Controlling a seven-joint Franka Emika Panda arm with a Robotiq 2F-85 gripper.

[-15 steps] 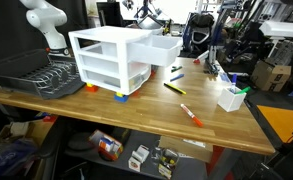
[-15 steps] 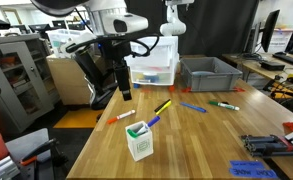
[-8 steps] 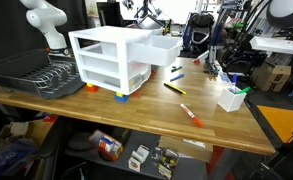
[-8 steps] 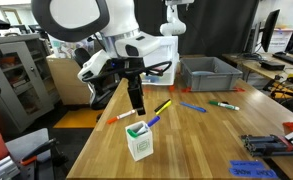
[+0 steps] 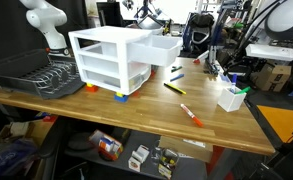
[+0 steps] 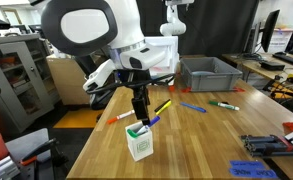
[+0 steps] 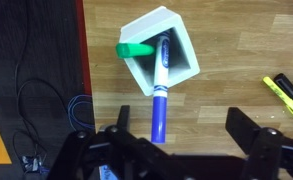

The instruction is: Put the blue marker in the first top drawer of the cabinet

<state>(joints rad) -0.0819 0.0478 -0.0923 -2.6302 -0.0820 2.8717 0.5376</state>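
The blue marker [image 7: 158, 96] leans out of a white square cup [image 7: 182, 45] together with a green marker [image 7: 136, 50]. It also shows in an exterior view [image 6: 153, 121]. My gripper [image 7: 181, 135] is open and empty just above the cup, its fingers to either side of the marker's lower end and not touching it. In an exterior view my gripper [image 6: 139, 116] hangs over the cup [image 6: 138, 145]. The white three-drawer cabinet [image 5: 104, 62] stands at the table's far side with its top drawer [image 5: 161, 47] pulled open.
A black wire dish rack [image 5: 31, 72] stands beside the cabinet. A grey bin [image 6: 211, 73] stands further back. Loose markers lie on the wooden table: yellow [image 6: 163, 105], orange [image 5: 191, 115], green [image 6: 224, 104], blue [image 6: 193, 107]. Another robot arm [image 5: 44, 20] stands behind.
My arm has moved across the table and lowered the open gripper over the white cup. The markers and the drawer have not moved.
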